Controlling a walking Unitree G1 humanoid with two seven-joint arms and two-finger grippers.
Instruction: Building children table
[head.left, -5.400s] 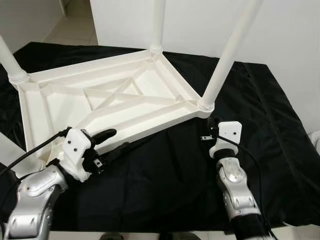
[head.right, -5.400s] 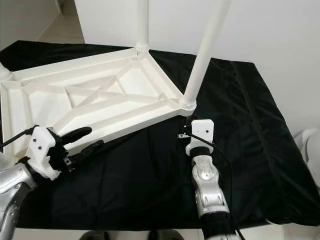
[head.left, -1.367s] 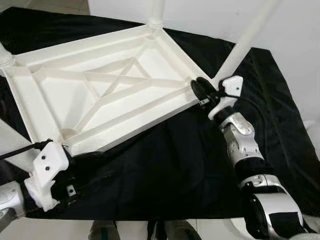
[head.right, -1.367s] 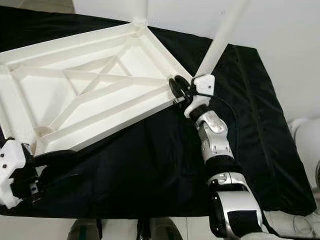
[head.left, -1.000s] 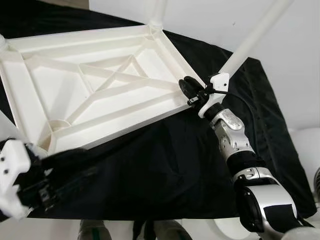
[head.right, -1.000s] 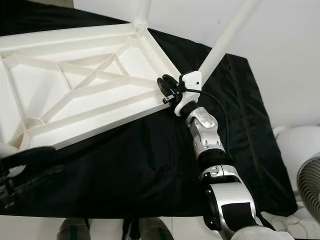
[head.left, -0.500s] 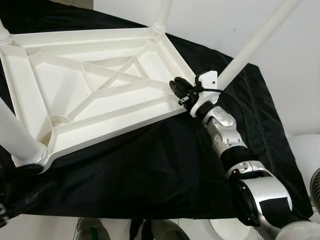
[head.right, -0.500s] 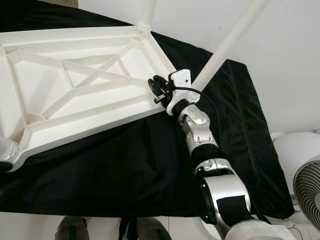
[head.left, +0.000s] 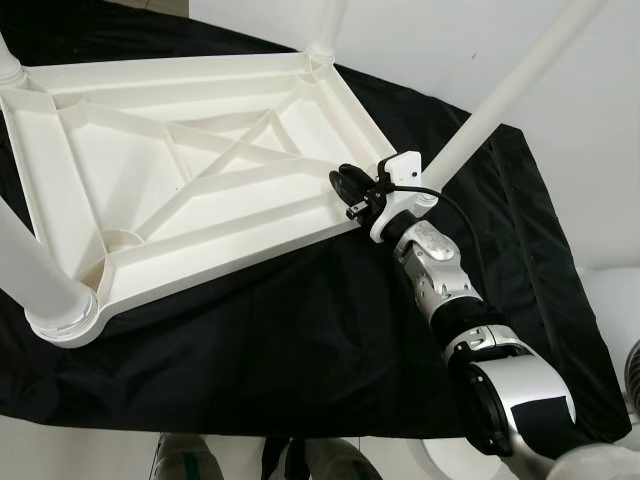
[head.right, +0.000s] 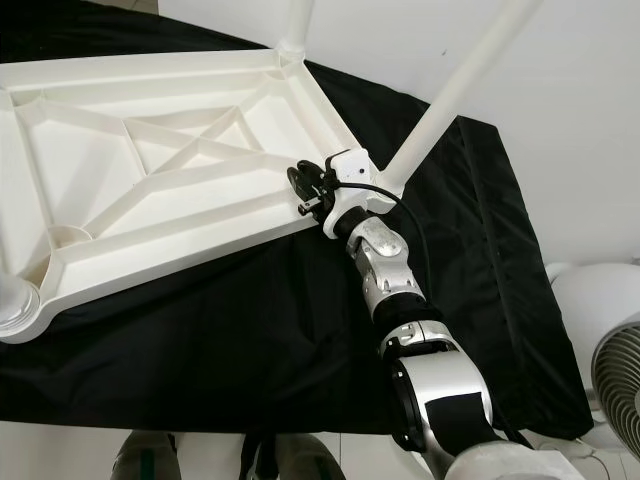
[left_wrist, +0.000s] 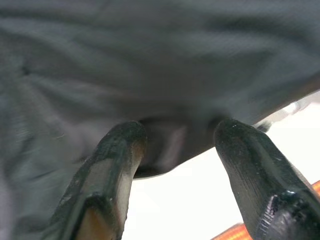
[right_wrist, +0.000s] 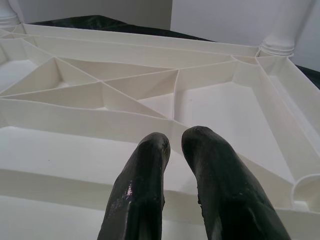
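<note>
Four white legs stood up from the upside-down children's table, which lay on a black cloth spread over the counter. The right hand reached over the table's rim beside one leg — its fingers nearly together, gripping nothing. The left hand hung at the cloth's edge, fingers apart and empty.

A black cloth covers the work surface before a white wall; pale floor below.
</note>
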